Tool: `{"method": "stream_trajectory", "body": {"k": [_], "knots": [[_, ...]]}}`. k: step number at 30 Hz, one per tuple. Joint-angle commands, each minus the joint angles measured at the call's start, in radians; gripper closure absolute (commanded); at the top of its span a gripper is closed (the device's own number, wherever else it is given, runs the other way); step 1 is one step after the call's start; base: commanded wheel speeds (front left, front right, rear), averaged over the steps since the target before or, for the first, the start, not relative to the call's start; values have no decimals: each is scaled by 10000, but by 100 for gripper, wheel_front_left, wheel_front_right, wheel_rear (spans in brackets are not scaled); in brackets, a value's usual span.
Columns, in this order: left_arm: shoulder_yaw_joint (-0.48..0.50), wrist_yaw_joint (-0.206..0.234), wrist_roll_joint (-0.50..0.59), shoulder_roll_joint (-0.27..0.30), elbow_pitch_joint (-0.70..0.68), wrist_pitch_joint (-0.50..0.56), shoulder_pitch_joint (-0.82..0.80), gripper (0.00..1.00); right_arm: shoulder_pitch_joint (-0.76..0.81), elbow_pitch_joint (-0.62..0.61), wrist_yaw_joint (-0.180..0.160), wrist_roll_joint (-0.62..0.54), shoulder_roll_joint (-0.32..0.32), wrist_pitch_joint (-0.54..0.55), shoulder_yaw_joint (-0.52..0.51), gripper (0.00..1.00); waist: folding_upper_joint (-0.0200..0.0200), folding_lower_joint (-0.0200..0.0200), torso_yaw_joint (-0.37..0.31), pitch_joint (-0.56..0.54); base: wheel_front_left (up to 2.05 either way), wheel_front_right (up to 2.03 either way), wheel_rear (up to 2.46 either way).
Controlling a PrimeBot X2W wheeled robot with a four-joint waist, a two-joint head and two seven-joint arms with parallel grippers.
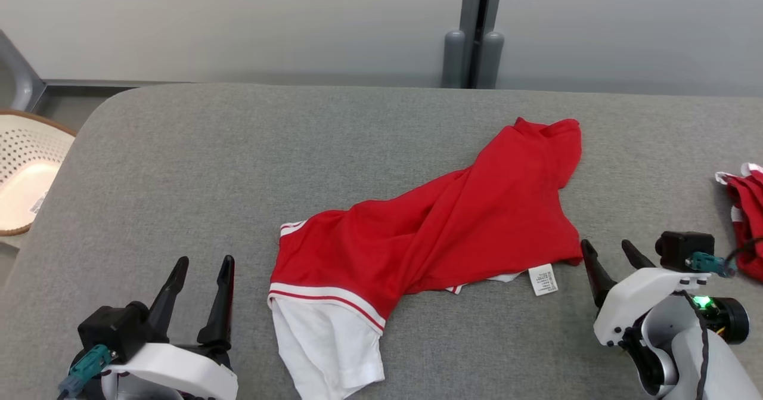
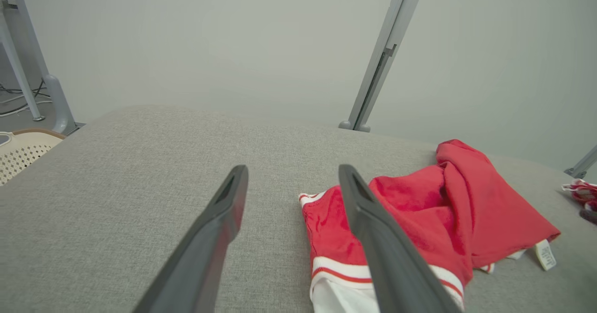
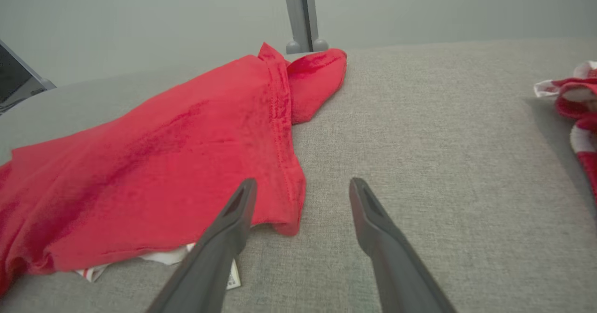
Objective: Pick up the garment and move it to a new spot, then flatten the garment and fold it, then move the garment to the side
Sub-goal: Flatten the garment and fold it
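Left gripper (image 1: pixel 205 259) stands near left, jaws spread wide, holding nothing, apart from the red garment (image 1: pixel 453 227) crumpled across the middle of the grey padded table (image 1: pixel 238 149). Right gripper (image 1: pixel 605 242), equally wide and empty, sits just beside the garment's right hem.

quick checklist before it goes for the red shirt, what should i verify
1. The left jaws are open with nothing in them: ok.
2. The right jaws are open with nothing in them: ok.
3. The red shirt lies between the two arms on the grey table: ok.
4. The shirt lies flat: not ok. It is twisted and bunched, with a white part sticking out at the near left.
5. The right jaws are clear of the shirt's near corner: cannot tell. One finger stands right at the hem, by the white tag.
6. The other red garment at the right edge lies apart from the shirt: ok.
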Motion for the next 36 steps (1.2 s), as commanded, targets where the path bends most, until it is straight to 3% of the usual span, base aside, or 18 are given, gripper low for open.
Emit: {"method": "stream_trajectory", "body": {"k": [1,5,12,14,15,16,25,31,36], "knots": [[-63,-74,8,-17,54,10,-200,0,-167,291,-3,-210,-137,306,51,0,0,0,276,185,0,0,0],[-178,-88,34,-85,150,20,-332,0,-448,783,-3,-499,-199,841,165,0,0,0,601,329,0,0,0],[-269,-134,44,-81,243,34,-478,0,-732,1399,-3,-1380,-341,873,-350,0,0,0,993,516,0,0,0],[-253,-144,14,-55,267,34,-501,0,-817,1476,-3,-1557,-240,682,-466,53,0,0,1033,531,0,0,0],[-243,-136,0,-44,277,32,-511,0,-817,1520,-3,-1610,-191,602,-481,89,0,0,1037,528,0,0,0],[-232,-123,-11,-28,292,32,-507,0,-832,1564,-3,-1669,-166,513,-487,100,0,0,1029,518,0,0,0],[-247,-40,-67,41,369,57,-335,0,-911,1780,-3,-1583,-29,54,-507,100,0,0,483,177,0,0,0],[-177,42,-130,60,392,-40,-130,0,-507,1095,-3,-1703,6,-205,-557,100,0,0,-130,-85,0,0,0],[-207,57,-226,13,414,-75,-4,0,295,3,-3,-1504,-90,452,-429,100,0,0,-721,-206,0,0,0]]}}
